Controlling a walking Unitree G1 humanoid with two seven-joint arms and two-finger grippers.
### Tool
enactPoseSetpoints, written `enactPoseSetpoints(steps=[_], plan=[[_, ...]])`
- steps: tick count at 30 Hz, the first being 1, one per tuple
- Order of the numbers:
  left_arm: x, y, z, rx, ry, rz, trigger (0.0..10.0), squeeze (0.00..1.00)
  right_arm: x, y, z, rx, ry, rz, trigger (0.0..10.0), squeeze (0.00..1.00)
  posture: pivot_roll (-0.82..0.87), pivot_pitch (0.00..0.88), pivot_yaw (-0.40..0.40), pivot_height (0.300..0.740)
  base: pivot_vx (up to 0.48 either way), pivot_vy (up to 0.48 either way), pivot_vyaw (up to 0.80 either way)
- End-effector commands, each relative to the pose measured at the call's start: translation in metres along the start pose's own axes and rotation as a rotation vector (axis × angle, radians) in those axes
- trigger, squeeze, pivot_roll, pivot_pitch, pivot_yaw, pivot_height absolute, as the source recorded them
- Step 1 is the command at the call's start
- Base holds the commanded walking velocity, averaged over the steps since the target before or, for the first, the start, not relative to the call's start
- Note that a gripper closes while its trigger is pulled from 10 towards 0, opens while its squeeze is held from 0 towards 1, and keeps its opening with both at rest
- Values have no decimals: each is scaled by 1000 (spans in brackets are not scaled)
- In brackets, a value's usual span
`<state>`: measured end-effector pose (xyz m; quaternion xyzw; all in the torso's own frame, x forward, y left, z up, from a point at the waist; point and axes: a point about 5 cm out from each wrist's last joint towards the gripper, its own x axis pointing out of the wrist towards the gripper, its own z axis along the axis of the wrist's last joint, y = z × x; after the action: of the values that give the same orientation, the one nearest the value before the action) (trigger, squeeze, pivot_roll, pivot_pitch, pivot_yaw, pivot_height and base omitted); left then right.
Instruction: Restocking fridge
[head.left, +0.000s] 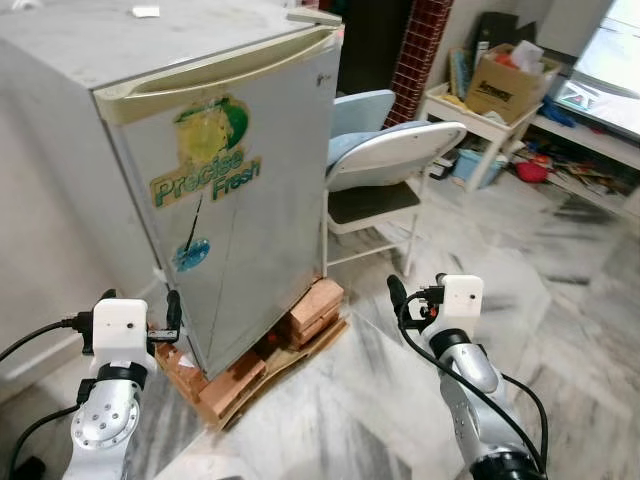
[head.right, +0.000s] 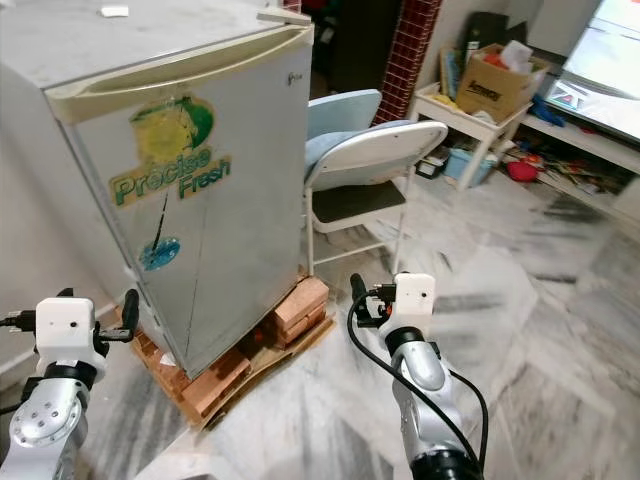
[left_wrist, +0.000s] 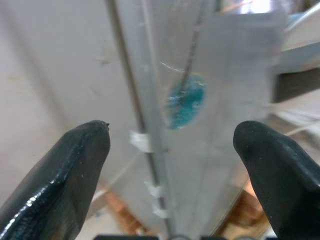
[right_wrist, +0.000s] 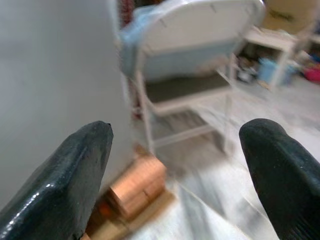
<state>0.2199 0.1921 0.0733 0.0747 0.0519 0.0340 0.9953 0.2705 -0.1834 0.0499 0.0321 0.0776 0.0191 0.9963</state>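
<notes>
1. Left eye view showed one small grey fridge (head.left: 215, 180), door shut, with a "Precise Fresh" sticker (head.left: 205, 160) and one blue sticker (head.left: 192, 253) lower on the door.
2. One stack of bricks (head.left: 262, 355) lay under the fridge, on a sheet of cardboard (head.left: 300, 365) over the marble floor (head.left: 560, 300).
3. Two claws were up in front of the fridge. The left claw (head.left: 172, 312) hung just beside the fridge's lower front corner, near the bricks; in the left wrist view its two fingers (left_wrist: 60, 175) stood wide apart, with the fridge's corner edge and the blue sticker between them and nothing gripped.
4. The right claw (head.left: 397, 296) hung out over the floor, on the chair side of the fridge and apart from it. In the right wrist view its two fingers (right_wrist: 65, 175) were also spread wide and held nothing; the fridge's grey side, the bricks and the chair showed past them.
5. One white folding chair (head.left: 385, 170) stood just beside the fridge, with a light blue cushion (head.left: 365, 105) on it.
6. Beyond the chair, well apart from the fridge, stood one white table (head.left: 480, 115) carrying one cardboard box (head.left: 510, 80); mixed clutter lay on the floor beside it.
7. One small white item (head.left: 146, 12) lay on top of the fridge; what it was could not be told.
</notes>
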Motion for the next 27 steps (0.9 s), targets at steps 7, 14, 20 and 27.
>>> enactPoseSetpoints(steps=[7,14,20,27], plan=[[-6,8,-6,33,26,15,10000,0,4,8,3,6,-18,12,10000,0,136,0,-50,740,0,480,0],[-4,14,-6,47,20,19,10000,0,4,9,-1,1,-2,15,10000,0,134,0,-54,740,0,480,-312],[-4,14,-7,56,23,14,10000,0,3,9,0,-5,-1,21,10000,0,129,0,-56,740,0,480,-800],[-2,12,-5,48,4,20,10000,0,3,9,0,-14,3,30,10000,0,122,0,-63,740,0,456,-785]])
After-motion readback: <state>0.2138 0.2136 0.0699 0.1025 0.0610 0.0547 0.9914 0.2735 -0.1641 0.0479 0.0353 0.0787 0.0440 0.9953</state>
